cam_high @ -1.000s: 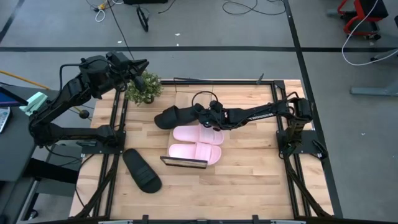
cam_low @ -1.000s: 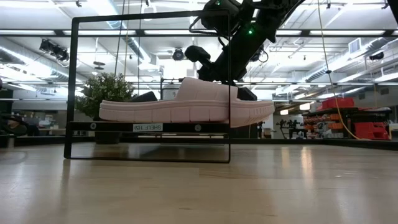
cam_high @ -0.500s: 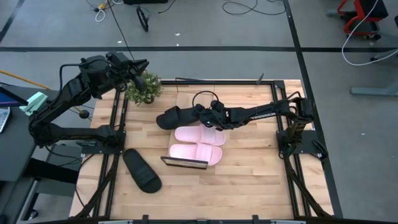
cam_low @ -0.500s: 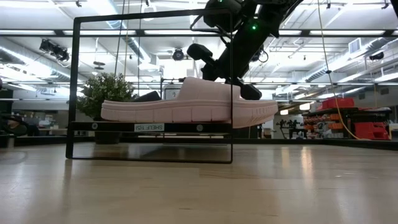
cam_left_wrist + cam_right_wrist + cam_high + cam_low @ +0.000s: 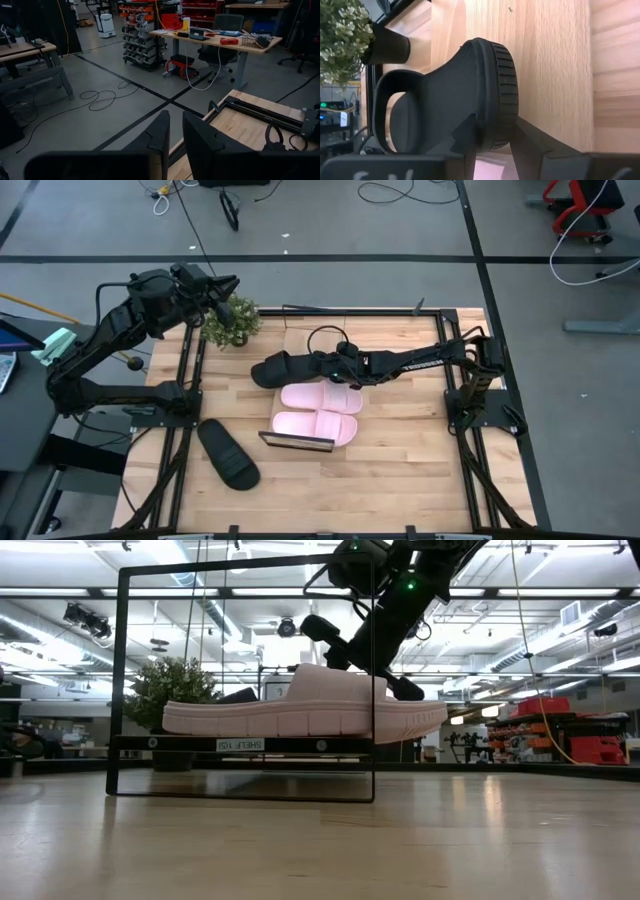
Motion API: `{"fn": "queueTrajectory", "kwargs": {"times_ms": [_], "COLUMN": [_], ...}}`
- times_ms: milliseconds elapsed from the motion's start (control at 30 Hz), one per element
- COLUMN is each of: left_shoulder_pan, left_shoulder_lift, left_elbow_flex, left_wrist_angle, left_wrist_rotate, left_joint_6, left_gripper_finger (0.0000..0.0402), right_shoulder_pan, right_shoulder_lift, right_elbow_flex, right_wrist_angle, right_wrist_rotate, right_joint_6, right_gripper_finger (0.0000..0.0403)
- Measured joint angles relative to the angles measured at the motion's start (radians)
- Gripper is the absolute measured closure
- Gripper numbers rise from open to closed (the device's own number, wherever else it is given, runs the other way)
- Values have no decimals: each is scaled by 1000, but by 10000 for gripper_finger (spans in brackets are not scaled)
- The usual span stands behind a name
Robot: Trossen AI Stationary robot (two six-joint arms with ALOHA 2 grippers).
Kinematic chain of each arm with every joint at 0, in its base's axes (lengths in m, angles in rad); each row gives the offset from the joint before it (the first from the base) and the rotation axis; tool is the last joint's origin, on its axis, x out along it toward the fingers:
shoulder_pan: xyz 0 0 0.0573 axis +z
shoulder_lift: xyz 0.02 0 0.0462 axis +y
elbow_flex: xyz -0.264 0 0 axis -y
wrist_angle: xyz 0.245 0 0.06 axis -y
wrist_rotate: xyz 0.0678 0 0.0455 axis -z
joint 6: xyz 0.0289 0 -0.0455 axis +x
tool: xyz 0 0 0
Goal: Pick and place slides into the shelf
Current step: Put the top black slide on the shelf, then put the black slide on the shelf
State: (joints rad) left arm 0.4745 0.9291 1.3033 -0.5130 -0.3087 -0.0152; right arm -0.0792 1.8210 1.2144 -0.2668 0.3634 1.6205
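Observation:
My right gripper point(image 5: 330, 364) point(image 5: 496, 142) reaches from the table's right to over the shelf and is shut on a black slide point(image 5: 283, 368) point(image 5: 360, 655) point(image 5: 455, 95). Two pink slides point(image 5: 318, 395) point(image 5: 315, 425) point(image 5: 300, 710) lie sole-down side by side on the shelf point(image 5: 296, 442) point(image 5: 240, 745), a wood plank with black wire ends. The second black slide point(image 5: 228, 453) lies flat on the table near the left edge. My left gripper point(image 5: 228, 283) point(image 5: 171, 130) waits above the table's far left corner, fingers nearly together on nothing. My right gripper pinches the black slide's ribbed sole edge point(image 5: 496, 122) between the strap and the rounded heel, one finger point(image 5: 465, 137) on the footbed side, the other point(image 5: 530, 142) on the underside. It comes from the table's right. The slide rests on the shelf beyond the pink pair.
A potted plant point(image 5: 232, 320) point(image 5: 175, 685) point(image 5: 340, 35) stands at the table's far left, close beyond the held slide. Black frame rails run along the left point(image 5: 185, 410) and right point(image 5: 460, 430) table edges. Bare wood shows near the front edge point(image 5: 380, 490).
My right gripper has kept the black slide nearly in place, still shut on it.

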Motion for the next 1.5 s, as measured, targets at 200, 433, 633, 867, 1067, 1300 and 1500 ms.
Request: {"fn": "queueTrajectory", "kwargs": {"times_ms": [200, 433, 633, 867, 1067, 1300, 1500], "left_shoulder_pan": [0, 0, 0, 0, 0, 0, 0], "left_shoulder_lift": [0, 0, 0, 0, 0, 0, 0], "left_elbow_flex": [0, 0, 0, 0, 0, 0, 0], "left_wrist_angle": [0, 0, 0, 0, 0, 0, -1], "left_wrist_rotate": [0, 0, 0, 0, 0, 0, 0], "left_joint_6": [0, 0, 0, 0, 0, 0, 1], "left_gripper_finger": [350, 340, 345, 350, 341, 347, 349], "right_shoulder_pan": [0, 0, 0, -6, -5, -5, -5], "right_shoulder_lift": [0, 0, 0, 0, -4, -30, -30], "right_elbow_flex": [0, 0, 0, -1, -1, -1, -1], "right_wrist_angle": [-2, -8, -12, -14, -19, -88, -111], "right_wrist_rotate": [-36, -52, -88, -121, -113, -101, -140], "right_joint_6": [-23, -33, -55, -62, -58, -79, -83], "right_gripper_finger": [294, 284, 258, 239, 236, 236, 236]}}
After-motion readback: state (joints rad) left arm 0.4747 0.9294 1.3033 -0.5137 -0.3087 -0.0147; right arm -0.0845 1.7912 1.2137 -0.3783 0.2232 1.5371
